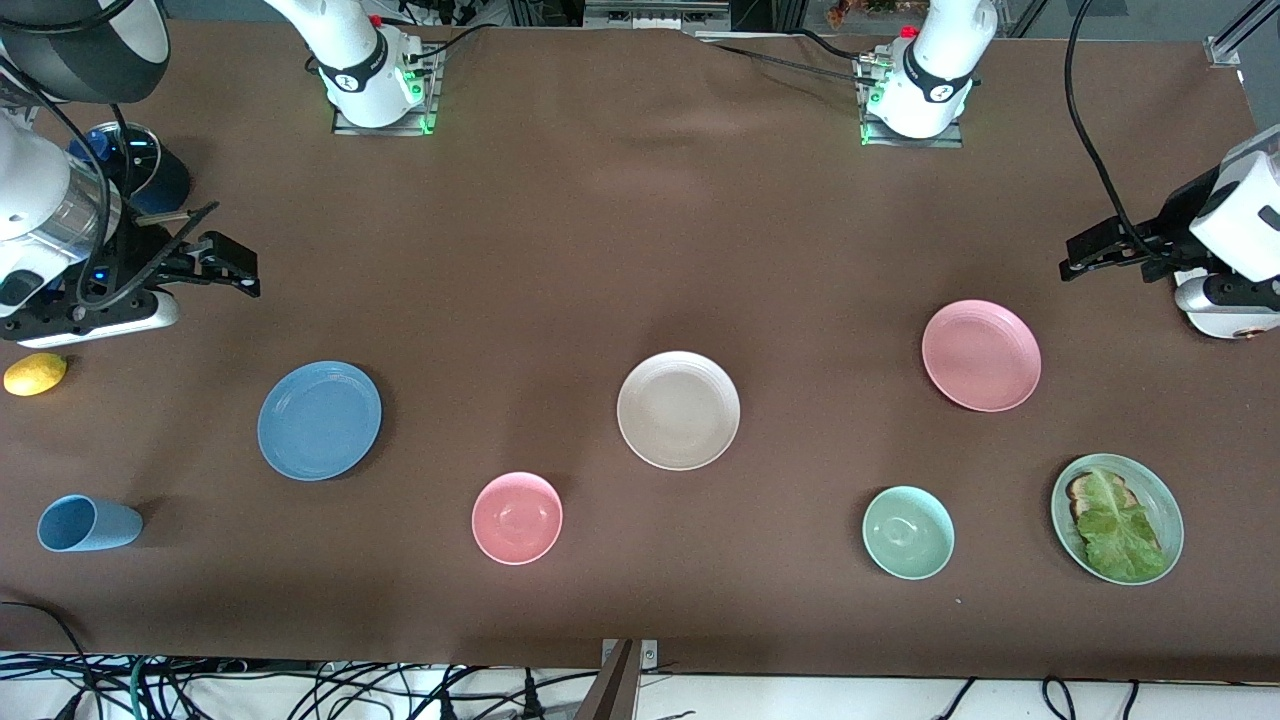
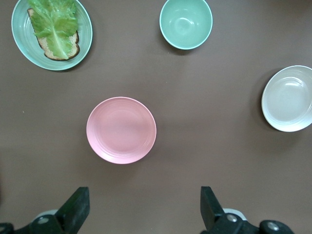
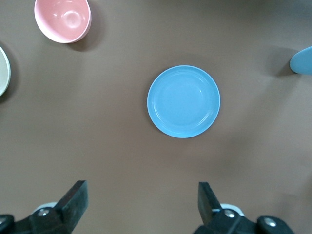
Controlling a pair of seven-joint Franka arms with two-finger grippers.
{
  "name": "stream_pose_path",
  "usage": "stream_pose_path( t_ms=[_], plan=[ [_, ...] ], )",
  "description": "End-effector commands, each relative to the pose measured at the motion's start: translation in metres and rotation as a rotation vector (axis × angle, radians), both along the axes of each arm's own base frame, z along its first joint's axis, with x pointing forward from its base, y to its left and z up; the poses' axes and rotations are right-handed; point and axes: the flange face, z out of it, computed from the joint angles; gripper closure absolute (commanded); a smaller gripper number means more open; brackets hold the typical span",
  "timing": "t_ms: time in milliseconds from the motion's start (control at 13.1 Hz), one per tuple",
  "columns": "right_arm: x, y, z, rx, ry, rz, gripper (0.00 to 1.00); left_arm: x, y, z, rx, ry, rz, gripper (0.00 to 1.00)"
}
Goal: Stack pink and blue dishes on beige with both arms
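The beige plate (image 1: 678,410) lies mid-table, also showing in the left wrist view (image 2: 288,98). The blue plate (image 1: 319,420) (image 3: 183,101) lies toward the right arm's end, and the pink plate (image 1: 981,355) (image 2: 121,129) toward the left arm's end. All three lie flat and apart, with nothing on them. My right gripper (image 1: 235,265) (image 3: 141,191) hangs open over bare table beside the blue plate. My left gripper (image 1: 1072,257) (image 2: 143,197) hangs open over bare table beside the pink plate. Neither holds anything.
A pink bowl (image 1: 517,517), a green bowl (image 1: 908,532) and a green plate (image 1: 1170,510) with lettuce on toast sit nearer the camera. A light blue cup (image 1: 88,523) lies on its side and a lemon (image 1: 35,373) rests at the right arm's end.
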Motion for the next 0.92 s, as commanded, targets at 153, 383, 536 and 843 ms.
stream_pose_path(
  t_ms=[153, 383, 536, 843],
  plan=[
    [0.0, 0.002, 0.005, -0.013, -0.007, 0.011, 0.0, 0.01, 0.004, -0.006, -0.024, 0.016, 0.005, 0.0],
    [0.0, 0.002, 0.005, -0.011, -0.007, 0.011, 0.0, 0.022, 0.005, -0.035, -0.02, 0.065, 0.005, 0.0],
    [0.0, 0.002, 0.005, -0.013, -0.007, 0.011, 0.0, 0.03, 0.006, -0.051, -0.015, 0.07, 0.006, 0.0],
    [0.0, 0.002, 0.006, -0.011, -0.008, 0.011, 0.0, 0.045, 0.018, -0.076, -0.013, 0.067, 0.026, 0.0]
  ],
)
